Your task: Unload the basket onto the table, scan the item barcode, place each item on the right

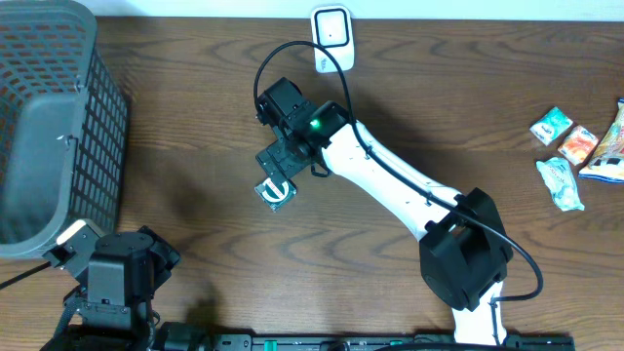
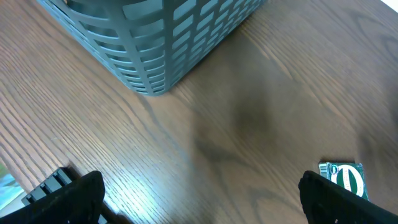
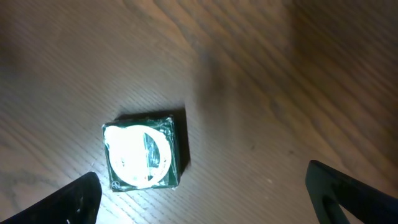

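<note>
Square green packet (image 3: 144, 151), glossy wrap, white ring print, lying flat

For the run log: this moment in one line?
right gripper: open over small green square packet | left gripper: open, empty | packet: on brown wooden table

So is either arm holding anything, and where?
Nothing held: right end effector open above the small green square packet; left end effector open too.
</note>
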{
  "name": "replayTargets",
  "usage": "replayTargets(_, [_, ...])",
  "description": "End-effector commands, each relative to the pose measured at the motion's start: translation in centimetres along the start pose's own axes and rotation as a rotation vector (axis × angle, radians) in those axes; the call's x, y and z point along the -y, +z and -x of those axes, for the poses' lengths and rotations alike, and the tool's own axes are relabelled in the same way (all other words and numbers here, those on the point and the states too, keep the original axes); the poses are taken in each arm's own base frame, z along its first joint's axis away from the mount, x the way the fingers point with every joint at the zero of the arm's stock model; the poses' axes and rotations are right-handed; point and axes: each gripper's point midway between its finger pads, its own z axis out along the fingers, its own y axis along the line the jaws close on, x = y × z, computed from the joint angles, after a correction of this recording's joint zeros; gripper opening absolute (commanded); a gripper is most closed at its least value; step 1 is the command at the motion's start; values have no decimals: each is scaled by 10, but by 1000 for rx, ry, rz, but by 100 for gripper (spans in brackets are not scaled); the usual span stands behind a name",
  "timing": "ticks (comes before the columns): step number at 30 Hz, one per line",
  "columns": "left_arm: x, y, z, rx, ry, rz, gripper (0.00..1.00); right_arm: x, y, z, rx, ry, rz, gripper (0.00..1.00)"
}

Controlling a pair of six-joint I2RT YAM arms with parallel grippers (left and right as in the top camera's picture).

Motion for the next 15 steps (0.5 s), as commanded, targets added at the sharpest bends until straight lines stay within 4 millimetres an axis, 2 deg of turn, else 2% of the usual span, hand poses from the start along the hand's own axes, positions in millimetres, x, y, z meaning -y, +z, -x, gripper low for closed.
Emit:
replayTargets(1, [-3,0,2,11,-15,15,98,-14,-2,-3,4,-97,63,99])
replayTargets(8, [-3,0,2,11,-14,15,98,-17,21,-26,-37,-108,75,99])
replayTargets(15, [-3,0,2,11,-15,15,98,-21,38,-36,-28,-118,81,99])
